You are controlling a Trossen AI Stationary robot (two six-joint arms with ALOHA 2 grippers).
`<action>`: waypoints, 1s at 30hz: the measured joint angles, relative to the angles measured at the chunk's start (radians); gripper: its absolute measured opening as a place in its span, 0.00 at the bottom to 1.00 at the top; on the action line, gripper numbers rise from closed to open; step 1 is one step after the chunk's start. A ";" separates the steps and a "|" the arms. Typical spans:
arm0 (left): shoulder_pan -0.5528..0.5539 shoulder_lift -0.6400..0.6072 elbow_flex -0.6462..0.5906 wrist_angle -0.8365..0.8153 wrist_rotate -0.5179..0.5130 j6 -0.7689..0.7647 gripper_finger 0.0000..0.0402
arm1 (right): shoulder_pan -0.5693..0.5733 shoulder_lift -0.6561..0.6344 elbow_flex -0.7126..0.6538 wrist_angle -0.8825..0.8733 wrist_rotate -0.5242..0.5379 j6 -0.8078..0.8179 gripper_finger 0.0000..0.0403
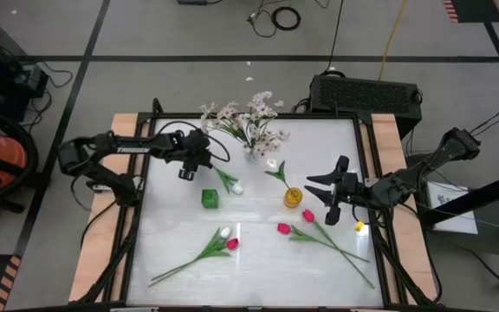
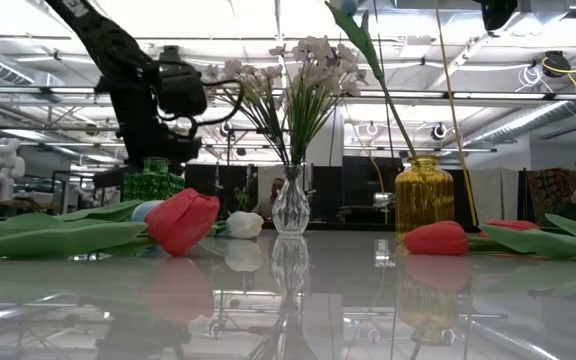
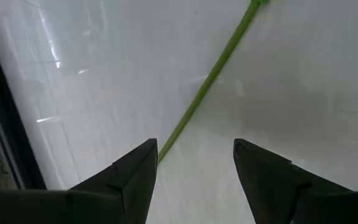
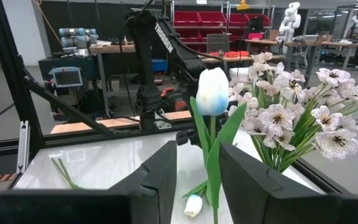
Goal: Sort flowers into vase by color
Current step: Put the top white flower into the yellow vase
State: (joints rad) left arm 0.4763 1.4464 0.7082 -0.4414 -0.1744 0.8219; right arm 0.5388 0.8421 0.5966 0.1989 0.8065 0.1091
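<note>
Seen from above: four tulips still flat on the worktop [image 1: 336,165], a white [image 1: 224,232] and a pink one [image 1: 232,244] at lower centre, two pink ones [image 1: 283,228] right of centre. Another white tulip [image 1: 236,187] beside the green vase [image 1: 210,198]. Pale sprays [image 1: 249,117] already in the clear vase [image 2: 290,205] at upper centre, one white tulip [image 4: 212,92] upright in the yellow vase [image 1: 294,197].

Left gripper [image 1: 187,169] at upper left of centre, fingers moderately apart, empty, over a green stem [image 3: 210,81]. Right gripper [image 1: 329,199] right of the yellow vase, fingers narrowly apart; the white tulip only seen between them, not held.

Probably light, thin, springy stems with soft heads; best taken at mid-stem, never at the bloom.
</note>
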 joint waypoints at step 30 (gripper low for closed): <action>0.049 0.080 0.001 0.051 0.051 0.080 0.54 | 0.013 0.001 0.000 0.190 0.088 0.018 0.28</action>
State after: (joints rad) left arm 0.5255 1.5261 0.7094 -0.3901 -0.1234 0.9016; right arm 0.5520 0.8429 0.5964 0.3888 0.8946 0.1275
